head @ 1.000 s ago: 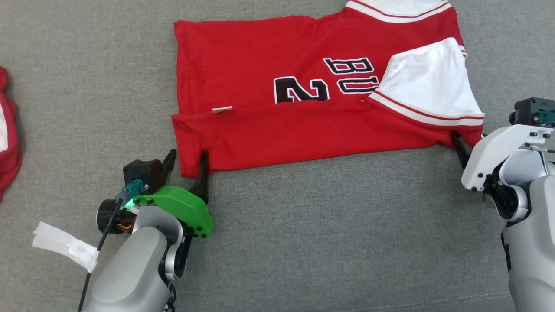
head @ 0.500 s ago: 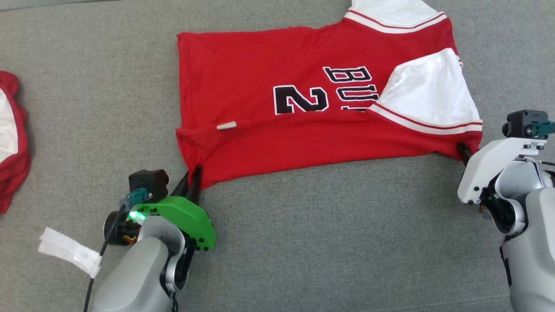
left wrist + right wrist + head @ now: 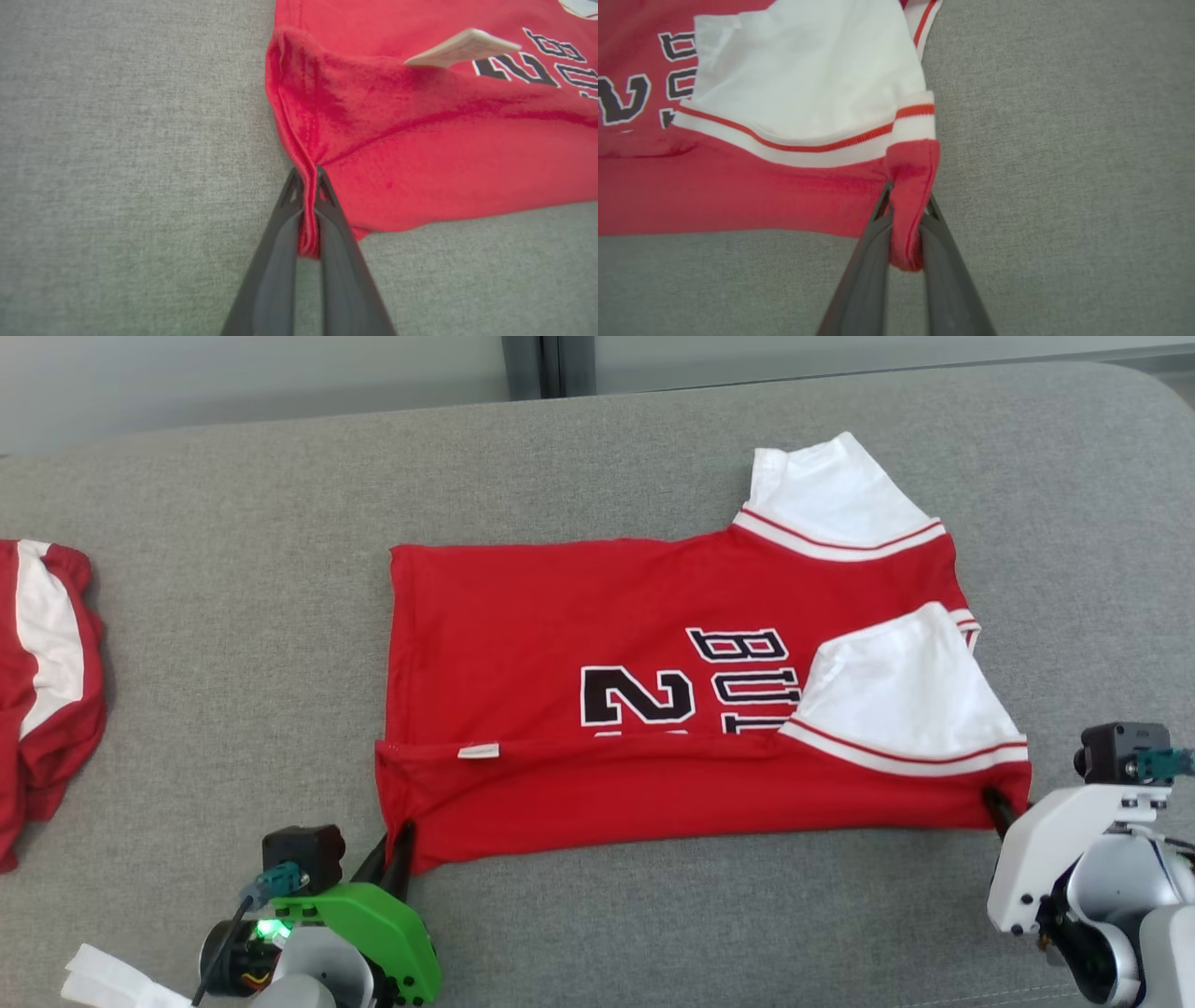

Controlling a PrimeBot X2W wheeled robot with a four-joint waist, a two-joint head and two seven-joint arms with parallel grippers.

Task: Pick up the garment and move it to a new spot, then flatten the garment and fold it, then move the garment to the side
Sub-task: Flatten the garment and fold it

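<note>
While the garment (image 3: 653, 709) lies spread near the middle of the grey upholstered surface (image 3: 233, 616), its near long edge is turned up over the body. The resulting fold line runs just below the printed number. A white label (image 3: 478, 751) shows on the turned band, and the near white sleeve (image 3: 896, 700) lies folded in over the lettering.

The left gripper (image 3: 397, 845) has its jaws pressed together on the near hem corner. In the left wrist view, red cloth is pinched between the fingers (image 3: 338, 242). The right gripper (image 3: 997, 803) pinches the opposite near corner, just below the sleeve cuff, in the same manner.

Gripping both ends of one edge draws that edge straight and taut. This probably tidies the fold already made before the edge is let go.

A second red-and-white garment (image 3: 47, 681) lies at the far left, well apart.
</note>
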